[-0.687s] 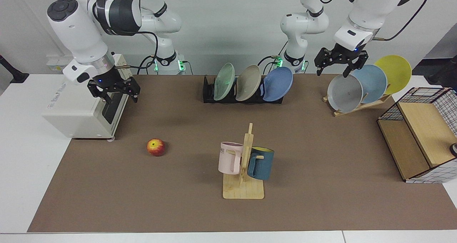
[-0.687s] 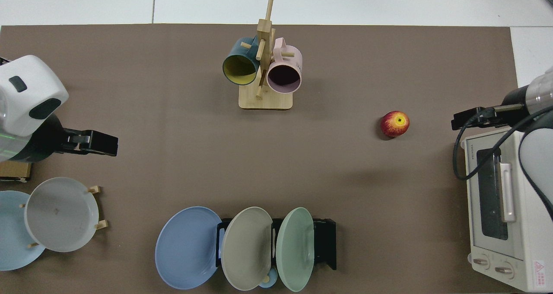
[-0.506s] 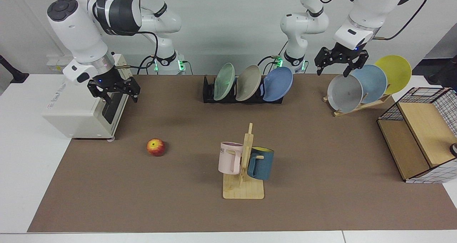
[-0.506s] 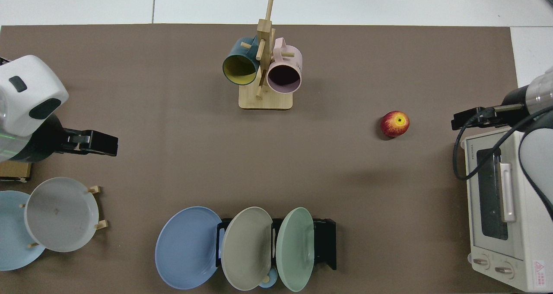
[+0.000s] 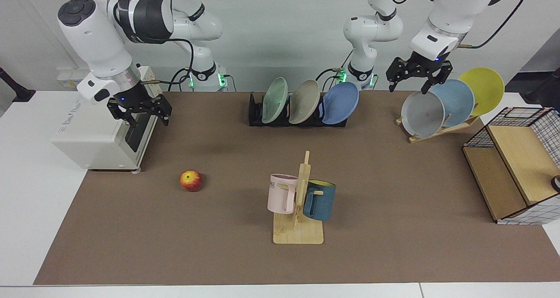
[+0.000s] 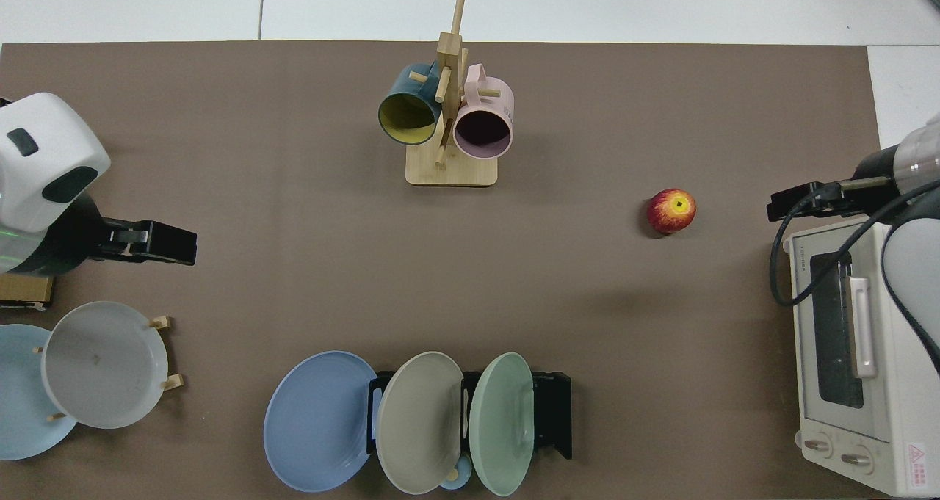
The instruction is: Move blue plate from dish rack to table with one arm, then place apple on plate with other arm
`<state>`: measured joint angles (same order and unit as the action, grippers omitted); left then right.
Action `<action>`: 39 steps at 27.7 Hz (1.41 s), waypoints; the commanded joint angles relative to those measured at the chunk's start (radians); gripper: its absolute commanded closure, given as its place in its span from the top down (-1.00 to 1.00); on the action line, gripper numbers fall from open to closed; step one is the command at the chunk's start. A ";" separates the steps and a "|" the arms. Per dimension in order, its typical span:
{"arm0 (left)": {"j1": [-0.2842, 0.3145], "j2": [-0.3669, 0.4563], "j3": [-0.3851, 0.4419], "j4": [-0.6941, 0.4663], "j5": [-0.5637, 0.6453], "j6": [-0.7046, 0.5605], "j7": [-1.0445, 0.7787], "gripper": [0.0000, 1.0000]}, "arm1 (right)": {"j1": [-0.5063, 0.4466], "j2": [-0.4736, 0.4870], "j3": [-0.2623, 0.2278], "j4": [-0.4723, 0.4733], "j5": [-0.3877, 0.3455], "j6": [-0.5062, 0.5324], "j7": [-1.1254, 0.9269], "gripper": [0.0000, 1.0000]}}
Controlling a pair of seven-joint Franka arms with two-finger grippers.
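The blue plate (image 5: 341, 103) (image 6: 319, 421) leans in the end slot of the black dish rack (image 5: 256, 114) (image 6: 552, 412), beside a beige plate and a green plate. The apple (image 5: 191, 180) (image 6: 671, 211) lies on the brown table (image 5: 393, 180). My left gripper (image 5: 407, 88) (image 6: 158, 243) hangs open and empty above the grey plate on the wooden rack, off to the side of the blue plate. My right gripper (image 5: 148, 120) (image 6: 797, 201) hovers open and empty in front of the toaster oven, above and behind the apple.
A white toaster oven (image 5: 96, 136) stands at one table end. A wooden mug stand (image 5: 299, 210) with a pink and a teal mug stands mid-table. A slanted wooden rack (image 5: 437, 129) holds grey, pale-blue and yellow plates. A wire-and-wood box (image 5: 512, 171) sits beyond it.
My left gripper has not moved. The right arm, apple and plates have not moved.
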<state>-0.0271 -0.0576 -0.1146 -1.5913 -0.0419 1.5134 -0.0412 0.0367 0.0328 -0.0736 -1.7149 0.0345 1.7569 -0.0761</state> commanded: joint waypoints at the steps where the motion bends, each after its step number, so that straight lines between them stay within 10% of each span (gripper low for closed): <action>1: 0.013 -0.016 0.001 0.001 -0.013 -0.016 0.012 1.00 | -0.004 -0.014 0.003 -0.014 0.005 0.012 -0.021 1.00; 20: 0.012 -0.280 -0.040 -0.436 -0.032 0.097 0.023 1.00 | -0.004 -0.014 0.003 -0.014 0.004 0.012 -0.021 1.00; 39: -0.004 -0.337 -0.140 -0.811 -0.113 0.309 0.023 0.99 | 0.051 0.082 0.008 -0.034 -0.013 0.200 0.039 1.00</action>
<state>-0.0218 -0.3456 -0.2452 -2.3169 -0.1361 1.7699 -0.0331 0.0711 0.0520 -0.0700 -1.7449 0.0334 1.8842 -0.0731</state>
